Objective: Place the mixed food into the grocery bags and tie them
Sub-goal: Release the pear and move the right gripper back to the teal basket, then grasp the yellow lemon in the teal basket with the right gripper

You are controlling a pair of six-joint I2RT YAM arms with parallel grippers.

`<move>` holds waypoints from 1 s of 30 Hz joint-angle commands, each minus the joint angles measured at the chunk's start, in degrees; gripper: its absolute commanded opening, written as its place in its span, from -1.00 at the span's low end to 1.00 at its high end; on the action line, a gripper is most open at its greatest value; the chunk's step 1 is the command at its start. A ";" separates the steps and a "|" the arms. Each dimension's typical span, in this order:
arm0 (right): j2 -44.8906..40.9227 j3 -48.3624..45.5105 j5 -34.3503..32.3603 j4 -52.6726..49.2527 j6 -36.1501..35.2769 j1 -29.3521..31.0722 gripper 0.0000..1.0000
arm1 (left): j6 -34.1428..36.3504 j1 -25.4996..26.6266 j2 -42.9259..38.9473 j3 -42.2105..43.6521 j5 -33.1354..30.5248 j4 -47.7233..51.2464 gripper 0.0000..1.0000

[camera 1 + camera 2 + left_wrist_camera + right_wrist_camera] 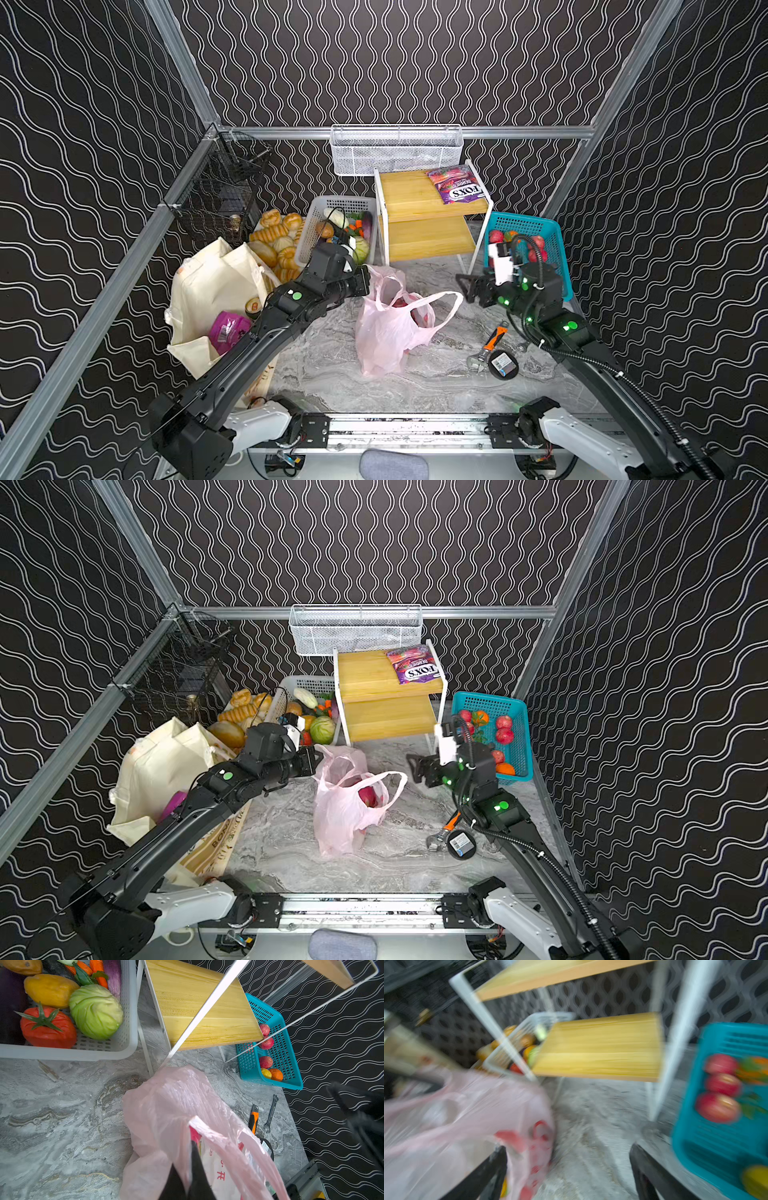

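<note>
The thin translucent pink plastic carrier bag [382,336] stood just in front of the two-tier wooden rack [424,195]. We had our left gripper [366,282] clenched on its rim; our right gripper [464,288] hung released and empty, front-right of the rack.

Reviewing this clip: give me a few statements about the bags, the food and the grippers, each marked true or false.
1. The left gripper is shut on the rim of the pink plastic bag. True.
2. The right gripper holds the bag's other handle. False: it is open and holds nothing, apart from the handle loop.
3. The FOX'S candy bag is inside the canvas tote. False: it lies on the top shelf of the wooden rack.
4. The magenta pouch sits in the canvas tote. True.
5. The orange-handled wrench lies in the teal basket. False: it lies on the table, to the right of the pink bag in both top views.
</note>
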State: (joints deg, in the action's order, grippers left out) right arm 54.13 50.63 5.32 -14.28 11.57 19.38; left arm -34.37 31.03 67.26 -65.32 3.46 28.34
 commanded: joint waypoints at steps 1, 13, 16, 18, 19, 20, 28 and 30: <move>2.72 1.02 -2.77 -1.68 9.55 -5.37 0.75 | -0.06 -0.13 -0.34 -0.42 -0.08 -0.04 -1.00; 25.30 7.72 -7.14 -9.48 19.93 -25.74 0.53 | 0.62 -0.19 -0.65 -0.71 0.62 0.29 -1.00; 31.47 13.16 -12.14 -12.77 18.56 -26.05 0.53 | 1.09 -0.23 -0.47 -0.93 0.93 0.25 -1.00; 34.63 14.49 -15.41 -11.85 16.48 -26.21 0.51 | 1.45 -0.27 -0.29 -1.32 1.38 0.53 -1.00; 36.27 15.10 -15.53 -11.18 15.20 -26.52 0.50 | 1.39 -0.29 -0.37 -1.12 1.46 0.66 -1.00; 37.93 16.23 -15.44 -11.76 14.81 -26.90 0.48 | 1.25 -0.35 -0.55 -0.86 1.38 0.58 -1.00; 52.27 27.22 -12.40 -19.22 10.68 -28.16 0.37 | 1.00 -0.36 -1.35 0.15 1.67 0.07 -1.00; 54.16 28.87 -10.57 -20.19 10.06 -28.51 0.35 | 1.28 -0.42 -1.47 -0.03 1.64 0.35 -1.00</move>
State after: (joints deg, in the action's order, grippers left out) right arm 106.80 77.56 -6.74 -31.00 23.07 -8.80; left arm -34.15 30.76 66.15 -65.19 4.80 28.84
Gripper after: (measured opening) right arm 0.671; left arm 0.049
